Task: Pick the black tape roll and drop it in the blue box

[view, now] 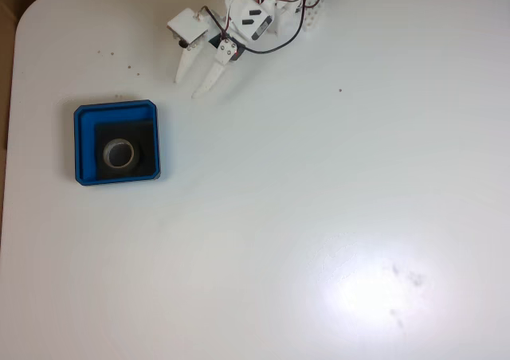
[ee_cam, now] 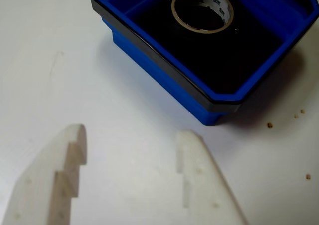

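Fixed view first: we saw the black tape roll (view: 120, 154) lying flat inside the blue box (view: 84, 137), on the box's black floor, a little toward the lower side of that floor and clear of the blue walls. The roll showed a dark outer rim and a pale grey inner band around a hollow centre. The box sat on the left part of the white table (view: 319, 201), well away from the table's edges. Up and to the right of the box, apart from it, we found the gripper (view: 188, 87) at the end of the white arm (view: 263, 13), its two white fingers (view: 213, 75) pointing down and to the left toward the box, spread apart with bare table between the tips and nothing held. Red and black wires (view: 296, 27) looped over the arm near the top edge. A few dark specks (view: 111, 55) lay on the table above the box, and a bright patch of glare (view: 374, 292) sat at the lower right. From the wrist view we looked past the same two fingers (ee_cam: 62, 180) at the bottom, again parted and empty, with the gripper (ee_cam: 132, 138) hanging short of the box. Beyond them stood the box (ee_cam: 149, 60), its near corner turned toward us, and the roll (ee_cam: 202, 8) rested on the floor inside it, near the far side. Small brown crumbs (ee_cam: 269, 125) lay on the table to the right of the box.
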You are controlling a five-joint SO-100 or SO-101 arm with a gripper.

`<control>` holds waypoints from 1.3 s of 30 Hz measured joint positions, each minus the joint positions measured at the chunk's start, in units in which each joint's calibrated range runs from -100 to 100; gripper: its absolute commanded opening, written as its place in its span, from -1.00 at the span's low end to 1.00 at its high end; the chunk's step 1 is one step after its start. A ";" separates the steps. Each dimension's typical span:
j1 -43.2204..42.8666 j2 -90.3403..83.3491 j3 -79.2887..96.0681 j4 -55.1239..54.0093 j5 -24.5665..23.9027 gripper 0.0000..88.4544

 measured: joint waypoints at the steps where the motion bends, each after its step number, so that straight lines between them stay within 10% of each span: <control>1: -0.59 -1.44 1.26 -0.49 0.00 -0.61; 39: -55.42 -4.32 3.50 -1.07 0.33 -0.65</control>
